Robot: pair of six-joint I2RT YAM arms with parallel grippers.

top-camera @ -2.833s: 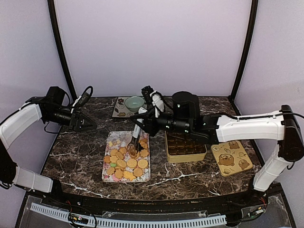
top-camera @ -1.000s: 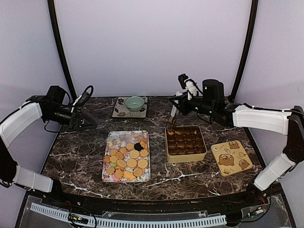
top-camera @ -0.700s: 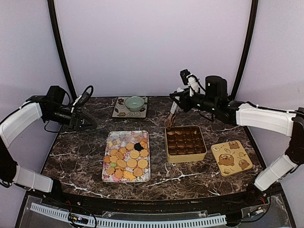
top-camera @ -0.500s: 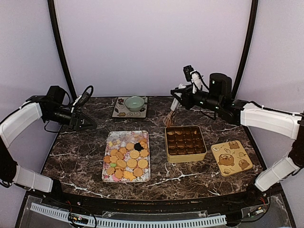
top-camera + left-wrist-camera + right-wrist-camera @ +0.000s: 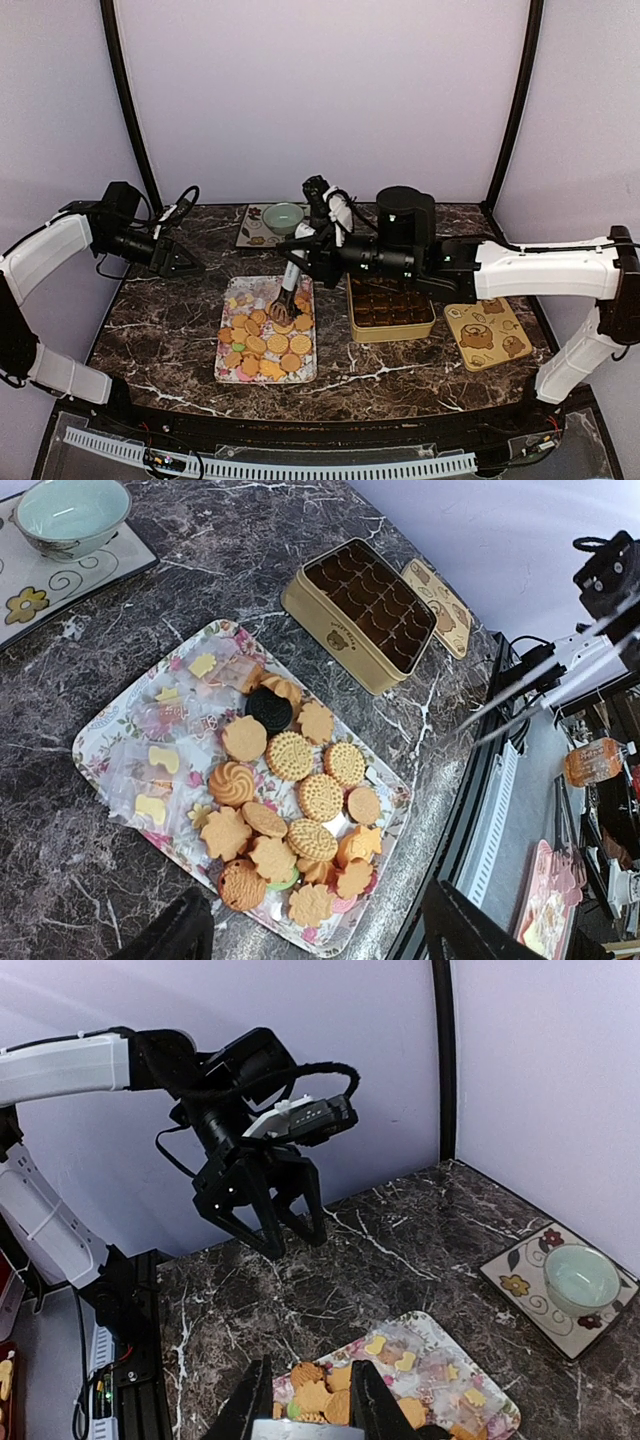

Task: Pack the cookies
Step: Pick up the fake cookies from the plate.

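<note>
Nearly closed and seemingly holding something, the right gripper (image 5: 282,308) hangs over crowded cookies (image 5: 277,343) near the surface's (image 5: 400,372) middle.

Glossy marbled table (image 5: 165,322), gold metal tin (image 5: 392,333)

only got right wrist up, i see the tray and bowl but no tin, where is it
observer: in the top view the tin sits just right of the tray, open.
operator: and its lid
observer: the lid lies flat, right of the tin.
operator: where over the tray is my tool
observer: the right tool is over the tray's far half, right of centre, on the tin's side.
</note>
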